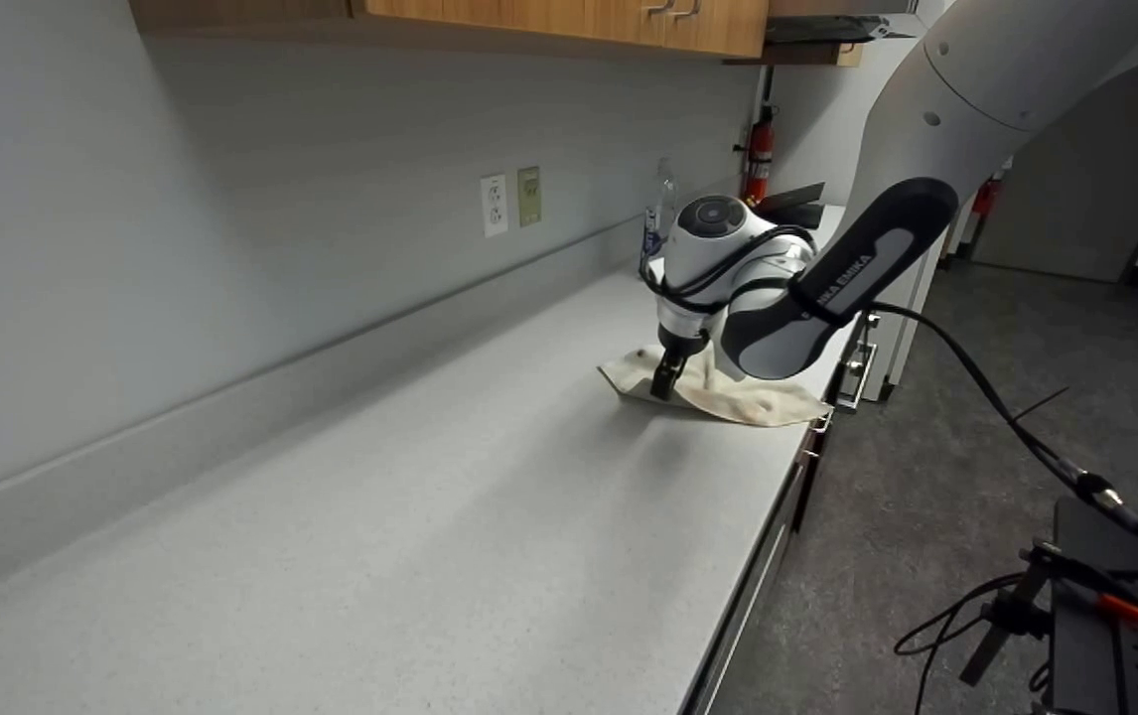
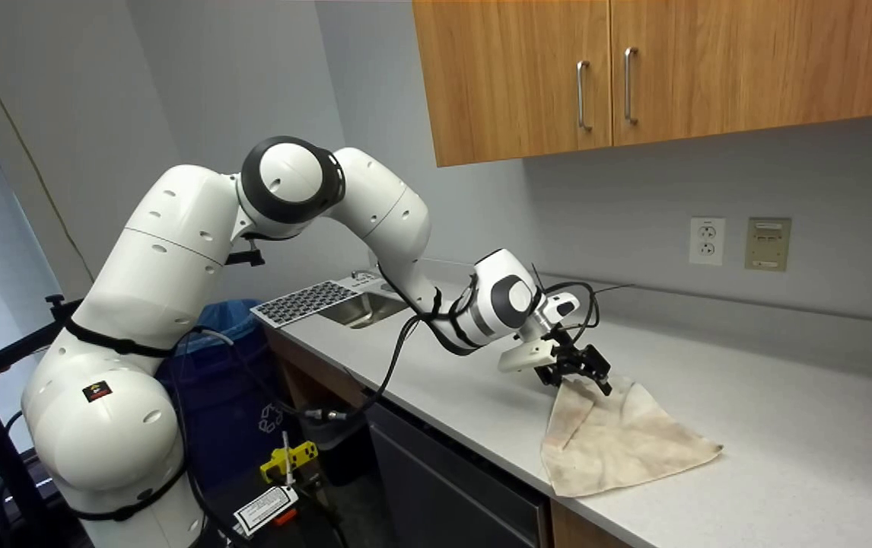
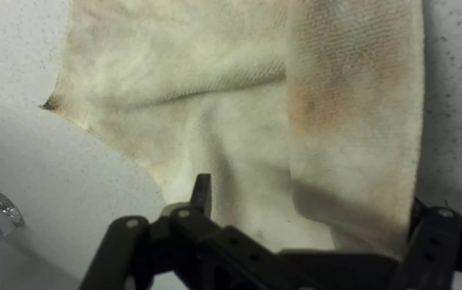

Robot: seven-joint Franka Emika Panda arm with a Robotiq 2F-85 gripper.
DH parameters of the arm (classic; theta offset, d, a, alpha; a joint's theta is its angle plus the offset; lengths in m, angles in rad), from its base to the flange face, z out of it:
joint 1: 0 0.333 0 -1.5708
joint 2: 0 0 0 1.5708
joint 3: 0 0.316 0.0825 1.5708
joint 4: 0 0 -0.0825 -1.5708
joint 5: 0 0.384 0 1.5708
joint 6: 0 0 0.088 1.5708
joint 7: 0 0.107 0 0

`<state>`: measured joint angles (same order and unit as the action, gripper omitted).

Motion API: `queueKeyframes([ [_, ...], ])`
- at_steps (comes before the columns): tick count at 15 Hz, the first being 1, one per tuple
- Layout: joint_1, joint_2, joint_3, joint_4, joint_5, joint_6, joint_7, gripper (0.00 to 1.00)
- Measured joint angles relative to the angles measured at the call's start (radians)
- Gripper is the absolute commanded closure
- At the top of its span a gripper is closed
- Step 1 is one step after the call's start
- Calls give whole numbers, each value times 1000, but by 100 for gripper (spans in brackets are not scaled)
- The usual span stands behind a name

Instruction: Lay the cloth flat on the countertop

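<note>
Cloth (image 2: 630, 449): lay rumpled on the countertop (image 2: 794, 411)
Gripper (image 3: 309, 195): I had it spread wide, nothing visibly held
Folded strip (image 3: 354, 100): ran near to far between the fingers (image 3: 202, 195), rightward in the wrist view

Both exterior views look down across the countertop (image 1: 410, 497), the wrist view closely onto the cloth (image 3: 243, 121).

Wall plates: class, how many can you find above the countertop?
2, side by side on the wall, in both exterior views: the white plate, and the beige plate to its right. Others could be hidden behind the arm.
</note>
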<state>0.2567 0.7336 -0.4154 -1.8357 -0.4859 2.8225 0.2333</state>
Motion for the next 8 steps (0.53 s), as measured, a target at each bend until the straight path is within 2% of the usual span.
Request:
queueKeyframes([
  [8,0,0,-4,12,-34,-19,0,0],
])
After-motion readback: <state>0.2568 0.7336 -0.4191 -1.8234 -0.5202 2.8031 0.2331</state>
